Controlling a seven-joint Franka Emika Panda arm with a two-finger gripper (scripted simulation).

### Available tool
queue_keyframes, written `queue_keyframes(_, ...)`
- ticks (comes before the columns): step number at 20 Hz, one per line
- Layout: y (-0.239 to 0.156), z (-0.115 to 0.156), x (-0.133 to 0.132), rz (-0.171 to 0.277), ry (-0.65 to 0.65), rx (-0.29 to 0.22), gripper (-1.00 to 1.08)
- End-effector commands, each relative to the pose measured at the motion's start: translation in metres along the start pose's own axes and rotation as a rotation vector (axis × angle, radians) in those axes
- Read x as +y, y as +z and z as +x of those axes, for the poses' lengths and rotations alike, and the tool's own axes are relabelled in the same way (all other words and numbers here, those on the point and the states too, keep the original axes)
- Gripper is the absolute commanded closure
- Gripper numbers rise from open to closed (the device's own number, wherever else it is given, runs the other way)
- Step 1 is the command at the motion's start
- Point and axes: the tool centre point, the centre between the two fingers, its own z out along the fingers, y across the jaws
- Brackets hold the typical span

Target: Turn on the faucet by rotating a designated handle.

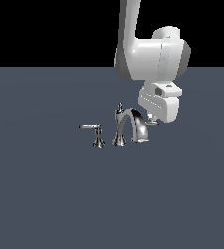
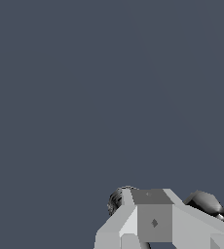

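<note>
The gripper [image 1: 152,118] is right by the small handle [image 1: 153,122] of the faucet [image 1: 128,127]. I cannot tell if its claw is apart. Turning looks undone.

Upright chrome faucet [image 1: 126,127], stubby handle [image 1: 153,122] on exterior view's right.

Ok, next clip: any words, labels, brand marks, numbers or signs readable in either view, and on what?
None: no text can be read in either view.
The faucet is plain chrome, with no marks on the handle or the longer lever.
The gripper and the arm are bare white, with no logo showing.
The floor is plain grey-blue.
</note>
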Motion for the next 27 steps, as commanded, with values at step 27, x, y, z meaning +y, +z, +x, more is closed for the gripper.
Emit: queue_keyframes(27,-0.001,-0.053,0.062,-0.017,0.013,-0.004,1.08)
